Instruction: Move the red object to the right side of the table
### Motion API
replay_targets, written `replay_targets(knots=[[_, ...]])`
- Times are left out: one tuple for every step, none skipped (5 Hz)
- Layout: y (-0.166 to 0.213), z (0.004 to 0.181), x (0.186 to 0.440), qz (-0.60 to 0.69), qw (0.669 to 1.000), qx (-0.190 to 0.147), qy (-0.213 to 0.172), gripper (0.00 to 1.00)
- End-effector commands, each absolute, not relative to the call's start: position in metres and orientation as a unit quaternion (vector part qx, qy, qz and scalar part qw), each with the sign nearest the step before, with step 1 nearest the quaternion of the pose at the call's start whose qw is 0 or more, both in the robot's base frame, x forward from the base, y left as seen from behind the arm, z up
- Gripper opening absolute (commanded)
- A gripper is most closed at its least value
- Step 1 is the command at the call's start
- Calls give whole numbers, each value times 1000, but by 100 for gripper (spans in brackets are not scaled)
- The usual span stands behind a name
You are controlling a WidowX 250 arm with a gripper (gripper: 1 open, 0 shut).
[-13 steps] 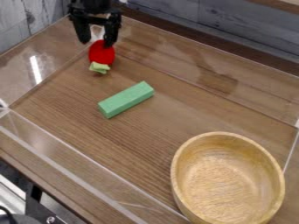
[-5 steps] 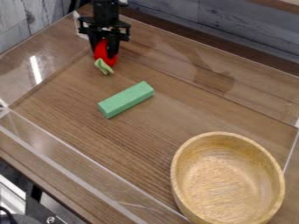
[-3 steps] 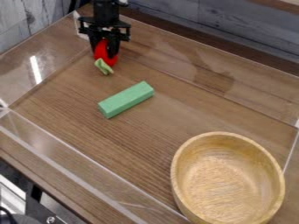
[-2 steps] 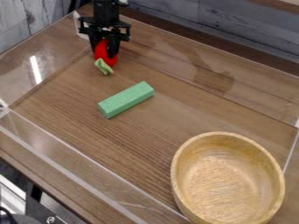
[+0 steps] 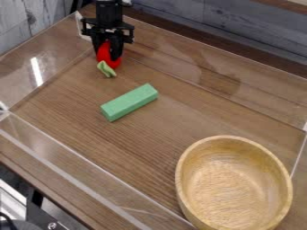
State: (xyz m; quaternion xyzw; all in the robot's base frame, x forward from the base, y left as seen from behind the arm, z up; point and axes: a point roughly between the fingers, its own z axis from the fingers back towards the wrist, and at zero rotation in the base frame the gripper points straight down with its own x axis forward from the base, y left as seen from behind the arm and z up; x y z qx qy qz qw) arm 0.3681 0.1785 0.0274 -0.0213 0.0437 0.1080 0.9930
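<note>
- The counter (image 5: 198, 90) has a brown wood-grain top, with the grain running in long, slanting streaks and darker marks toward its far right part.
- Low clear walls (image 5: 34, 27) border it; at the far left one shows pale and see-through, with faint reflections on it.
- A pale edge strip (image 5: 74, 182) runs slantwise along the near left border, from the left side down toward the bottom.
- Beyond that strip, in the near left corner of the view, lies a dark area of the room (image 5: 18, 184) with black shapes and a light curved line; they are too blurred to name.
- The robot arm (image 5: 108, 11), dark, reaches in from the far side, left of centre.
- The jaws are closed on the red object (image 5: 109, 57), their dark parts around its upper end.
- The red object is on the far left part of the counter, its light green leafy end (image 5: 106, 68) pointing to the near side; whether it touches the surface cannot be told.
- A flat green block (image 5: 128, 102) lies at a slant nearer than the red object and slightly right of it, apart from it.
- A round wooden bowl (image 5: 234, 184), pale inside, stands at the near right.
</note>
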Motion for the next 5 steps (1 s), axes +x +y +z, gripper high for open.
replay_targets(knots=[[174,36,370,100,994,-19,37,0],[171,33,370,97,994,-21,41,0],[168,30,370,93,994,-24,45,0],[165,28,370,90,994,-27,49,0],[159,46,370,89,994,-36,43,0]])
